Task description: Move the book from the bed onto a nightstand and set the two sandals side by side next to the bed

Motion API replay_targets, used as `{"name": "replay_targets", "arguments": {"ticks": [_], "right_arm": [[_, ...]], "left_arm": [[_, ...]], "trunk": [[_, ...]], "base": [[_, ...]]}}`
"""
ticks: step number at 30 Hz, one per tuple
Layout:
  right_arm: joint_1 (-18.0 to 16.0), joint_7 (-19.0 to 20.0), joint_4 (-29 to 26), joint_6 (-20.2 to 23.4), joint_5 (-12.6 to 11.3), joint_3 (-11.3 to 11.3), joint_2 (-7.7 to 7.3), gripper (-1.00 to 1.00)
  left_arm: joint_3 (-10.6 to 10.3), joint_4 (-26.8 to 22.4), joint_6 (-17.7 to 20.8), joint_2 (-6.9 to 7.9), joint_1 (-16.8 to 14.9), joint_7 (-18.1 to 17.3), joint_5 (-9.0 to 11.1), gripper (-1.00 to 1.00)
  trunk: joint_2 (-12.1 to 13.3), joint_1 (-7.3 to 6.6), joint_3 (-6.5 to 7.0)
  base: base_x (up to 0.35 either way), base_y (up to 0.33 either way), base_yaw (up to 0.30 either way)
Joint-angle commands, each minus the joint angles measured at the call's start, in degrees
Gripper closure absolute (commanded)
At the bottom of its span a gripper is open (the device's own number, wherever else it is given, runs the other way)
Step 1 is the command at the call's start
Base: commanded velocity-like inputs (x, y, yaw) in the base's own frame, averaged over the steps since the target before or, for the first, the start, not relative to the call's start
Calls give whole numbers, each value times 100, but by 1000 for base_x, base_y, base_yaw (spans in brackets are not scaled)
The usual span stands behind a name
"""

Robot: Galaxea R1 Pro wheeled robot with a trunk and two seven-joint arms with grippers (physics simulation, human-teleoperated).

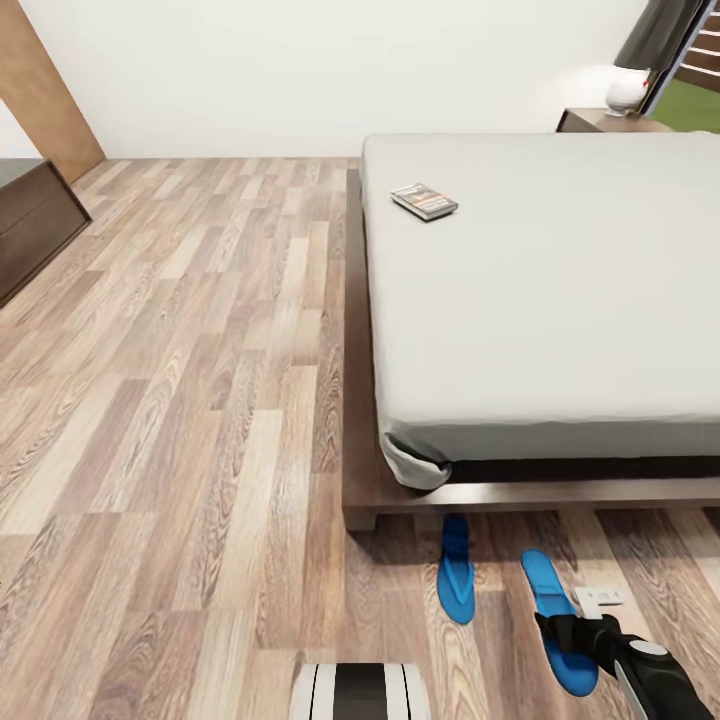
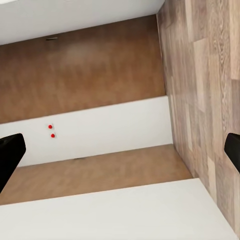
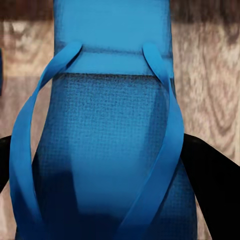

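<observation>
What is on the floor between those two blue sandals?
Nothing: in the head view only bare wood floor separates the left sandal from the right sandal, which the right pincer is over.

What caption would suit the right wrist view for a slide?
Open right pincer straddling a blue sandal on the wood-plank floor.

Pale and brown wood planks are running across the floor (image 1: 180, 400) to a plain white wall (image 1: 300, 70). A dark low cabinet (image 1: 30, 225) is standing at the far left beside a brown wooden panel (image 1: 40, 90). At the far right, a dark-framed window (image 1: 690, 60) is showing green grass, with a white lamp (image 1: 627, 92) glowing beside it.
</observation>
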Motion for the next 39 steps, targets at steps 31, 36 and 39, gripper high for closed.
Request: {"name": "replay_targets", "arguments": {"ticks": [31, 36, 39], "right_arm": [[-13, 41, 128, 32, 46, -30, -24, 100], [-22, 41, 129, 27, 40, -64, -53, 100], [-25, 41, 129, 14, 38, -241, -79, 100]], "left_arm": [[-40, -7, -30, 1, -2, 93, 35, -100], [-42, -11, -34, -1, -2, 105, 38, -100], [-43, -12, -32, -5, -2, 106, 35, -100]], "trunk": [[-2, 0, -4], [-6, 8, -70], [-7, 11, -92]], "base": [[23, 67, 0], [0, 0, 0], [0, 0, 0]]}}
